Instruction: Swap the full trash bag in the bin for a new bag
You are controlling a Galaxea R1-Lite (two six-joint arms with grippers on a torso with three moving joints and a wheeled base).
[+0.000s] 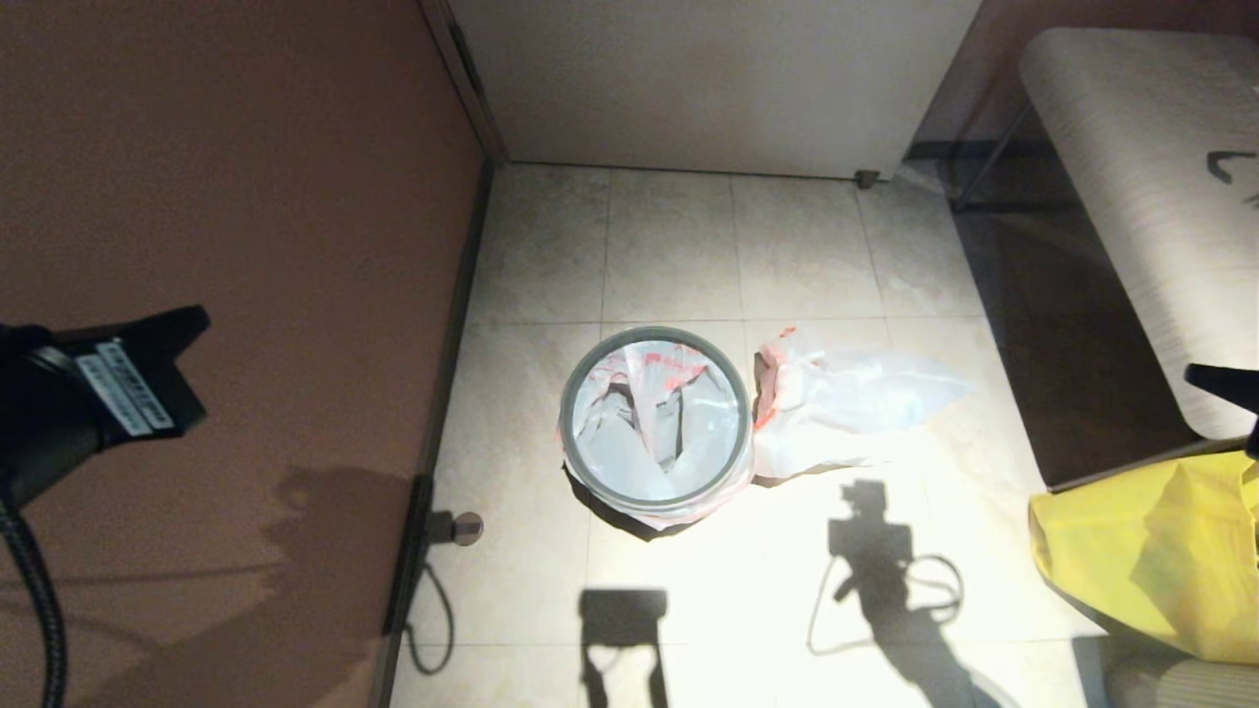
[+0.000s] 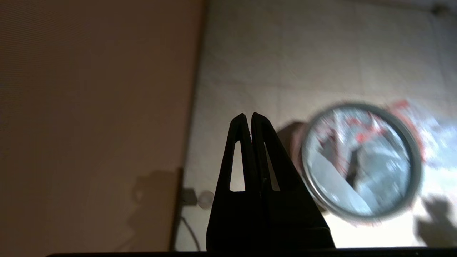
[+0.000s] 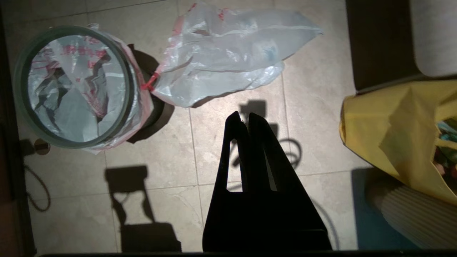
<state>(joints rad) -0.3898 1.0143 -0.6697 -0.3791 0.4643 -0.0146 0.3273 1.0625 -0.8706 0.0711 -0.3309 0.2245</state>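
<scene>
Two bags show here: one lines the bin (image 1: 657,421), its edge coming out under the grey hoop, while the other (image 1: 846,403) lies on the floor tiles just beside the bin, touching its side, and I can't make out bottles through either. Both grippers hang high and well apart from them, the left gripper (image 2: 249,117) pressed closed on nothing, the right gripper (image 3: 242,118) likewise, so the swap looks finished or nearly so, leaving only the floor bag to collect. The head and right wrist views show its red-tied neck and the yellow bag (image 3: 392,132).
</scene>
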